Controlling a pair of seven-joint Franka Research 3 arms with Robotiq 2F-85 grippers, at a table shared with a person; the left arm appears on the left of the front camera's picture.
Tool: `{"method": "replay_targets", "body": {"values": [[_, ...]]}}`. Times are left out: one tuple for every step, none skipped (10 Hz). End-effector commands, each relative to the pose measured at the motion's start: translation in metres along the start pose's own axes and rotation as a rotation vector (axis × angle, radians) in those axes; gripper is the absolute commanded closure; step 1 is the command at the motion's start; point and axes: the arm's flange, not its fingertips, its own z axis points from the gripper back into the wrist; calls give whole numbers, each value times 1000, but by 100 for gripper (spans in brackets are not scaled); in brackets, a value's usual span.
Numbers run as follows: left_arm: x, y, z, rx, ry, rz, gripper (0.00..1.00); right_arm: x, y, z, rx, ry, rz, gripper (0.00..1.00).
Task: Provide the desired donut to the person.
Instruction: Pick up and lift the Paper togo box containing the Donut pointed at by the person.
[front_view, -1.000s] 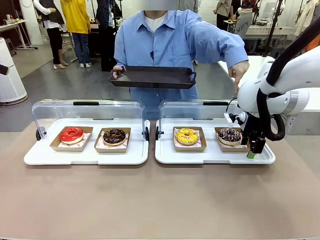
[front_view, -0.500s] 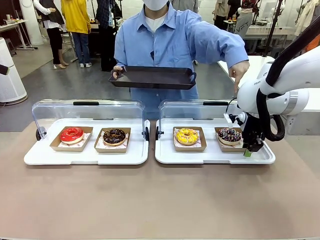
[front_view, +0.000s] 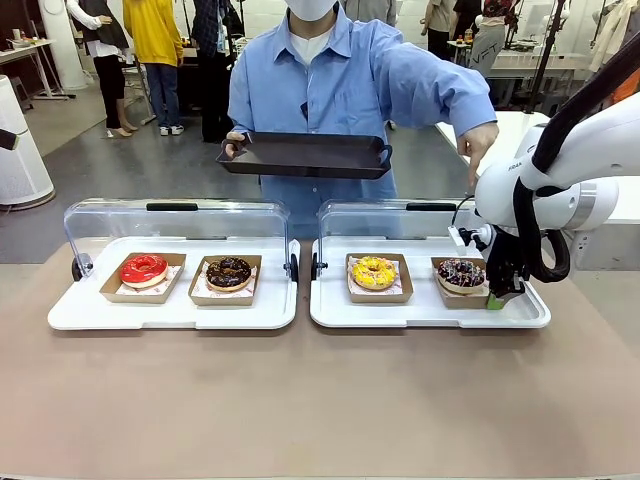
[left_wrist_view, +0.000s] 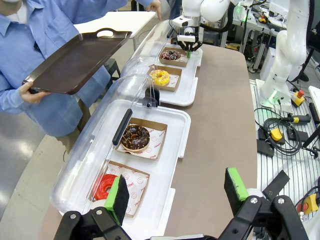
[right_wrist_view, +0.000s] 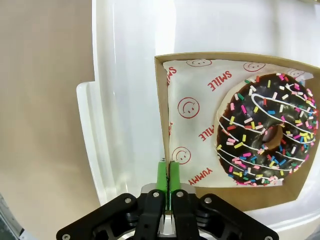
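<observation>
Right pincer clamps the thin wall of the cardboard tray, sparing the soft-iced sprinkle donut: a light, flimsy load, likely to tip; left pincer gapes wide.

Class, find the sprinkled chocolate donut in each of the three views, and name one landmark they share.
Front view: sprinkled donut, rightmost of four.
Left wrist view: top centre, farthest in the row.
Right wrist view: right half, close up.
Shared landmark: the right end effector shut on its cardboard tray edge.
</observation>
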Motion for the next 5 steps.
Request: {"method": "replay_targets", "body": {"values": [[1,-1,1,0,-4,-2,0,-2,-5,-6,-3,10,13,100],[1,-1,1,0,-4,-2,0,-2,-5,-6,-3,11,14,100],[1,-1,1,0,-4,-2,0,-1,-3,-5,-3,17,12,100],[1,-1,1,0,-4,-2,0,5,3,1,12,39,7,100],[1,-1,1,0,-4,-2,0,13,13,13,47,66,-23,100]]}}
